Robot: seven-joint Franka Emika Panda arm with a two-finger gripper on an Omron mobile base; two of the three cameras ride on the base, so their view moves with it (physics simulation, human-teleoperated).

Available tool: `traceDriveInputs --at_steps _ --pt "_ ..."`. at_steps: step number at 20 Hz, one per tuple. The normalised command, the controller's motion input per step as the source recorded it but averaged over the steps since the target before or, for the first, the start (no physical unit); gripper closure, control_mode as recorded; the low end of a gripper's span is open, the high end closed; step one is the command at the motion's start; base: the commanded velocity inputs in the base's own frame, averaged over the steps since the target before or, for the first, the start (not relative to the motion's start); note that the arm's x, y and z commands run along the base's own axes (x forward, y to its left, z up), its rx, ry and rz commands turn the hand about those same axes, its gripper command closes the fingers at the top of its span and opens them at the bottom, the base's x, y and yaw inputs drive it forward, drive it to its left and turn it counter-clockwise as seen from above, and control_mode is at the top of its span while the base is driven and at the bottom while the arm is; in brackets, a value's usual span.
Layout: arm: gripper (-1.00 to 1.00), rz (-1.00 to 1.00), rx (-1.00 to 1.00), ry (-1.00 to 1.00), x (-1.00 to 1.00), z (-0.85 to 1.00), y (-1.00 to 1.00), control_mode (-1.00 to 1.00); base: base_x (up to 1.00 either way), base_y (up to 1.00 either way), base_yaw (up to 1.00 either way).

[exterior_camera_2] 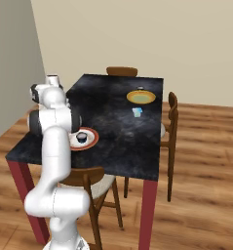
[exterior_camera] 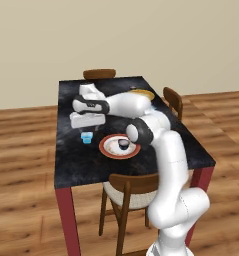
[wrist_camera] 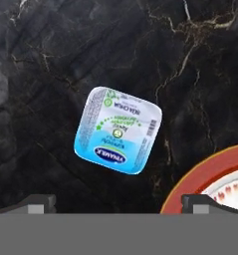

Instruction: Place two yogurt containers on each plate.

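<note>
Bare dark tabletop (wrist_camera: 51, 60) all round the light blue yogurt cup (wrist_camera: 118, 129); open approach from above. Red-rimmed plate (wrist_camera: 210, 179) sits near one side, not touching. Gripper (wrist_camera: 118, 201) overhead, fingers spread wider than the cup.

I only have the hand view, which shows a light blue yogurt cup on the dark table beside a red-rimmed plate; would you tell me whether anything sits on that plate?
Observer: Yes, the white plate holds one round dark-topped cup.
Operator: Thank you. Where is the other plate?
Observer: The yellow plate lies toward the far end of the table.
Operator: Is there another blue cup?
Observer: Yes, a second light blue cup stands on the tabletop just in front of the yellow plate, not on it.
</note>
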Motion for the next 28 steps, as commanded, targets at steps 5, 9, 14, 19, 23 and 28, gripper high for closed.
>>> traceDriveInputs --at_steps 5,9,14,19,23,28 --pt "-1.00 0.01 0.00 0.06 0.11 -0.26 0.04 -1.00 0.00 0.00 0.00" --pt "-1.00 0.02 -0.01 0.00 0.18 -0.15 0.00 -1.00 0.00 0.00 0.00" --pt "-1.00 0.00 -0.03 0.00 0.06 -0.26 0.00 -1.00 0.00 0.00 0.00" --pt "-1.00 0.00 0.00 0.00 0.10 -0.18 0.07 -1.00 0.00 0.00 0.00" --pt "-1.00 0.00 0.00 0.00 0.05 -0.23 0.00 -1.00 0.00 0.00 0.00" --pt "-1.00 0.00 0.00 -0.01 0.08 -0.18 0.00 -1.00 0.00 0.00 0.00"
